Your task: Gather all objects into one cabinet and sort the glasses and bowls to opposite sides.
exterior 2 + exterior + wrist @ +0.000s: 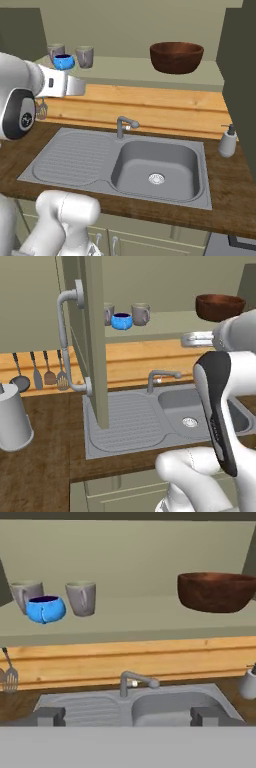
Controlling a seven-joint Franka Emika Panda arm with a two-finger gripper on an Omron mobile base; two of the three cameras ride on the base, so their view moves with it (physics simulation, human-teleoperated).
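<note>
Left base view: the cabinet (pixel 92 341) door stands open, edge-on to us, its long grey handle (pixel 65 341) running top to bottom. On the shelf (pixel 165 326) behind it two glasses, the nearer one (pixel 141 314) and one half hidden by the door (pixel 108 314), stand upright, with the blue bowl (pixel 121 321) just in front between them. The brown bowl (pixel 220 307) sits upright well off to the right.

Right base view: the same row on the shelf, the glasses (pixel 84 56) and blue bowl (pixel 63 61) left, the brown bowl (pixel 176 56) right. Below, the sink (pixel 156 165), faucet (pixel 125 125) and a soap bottle (pixel 228 141) on the desk (pixel 230 200).

Hand view: the gripper (pixel 127 716) is spread wide, holding nothing, touching nothing, well above the sink's faucet. Every rim on the shelf faces up. Utensils (pixel 9 674) hang at far left.
</note>
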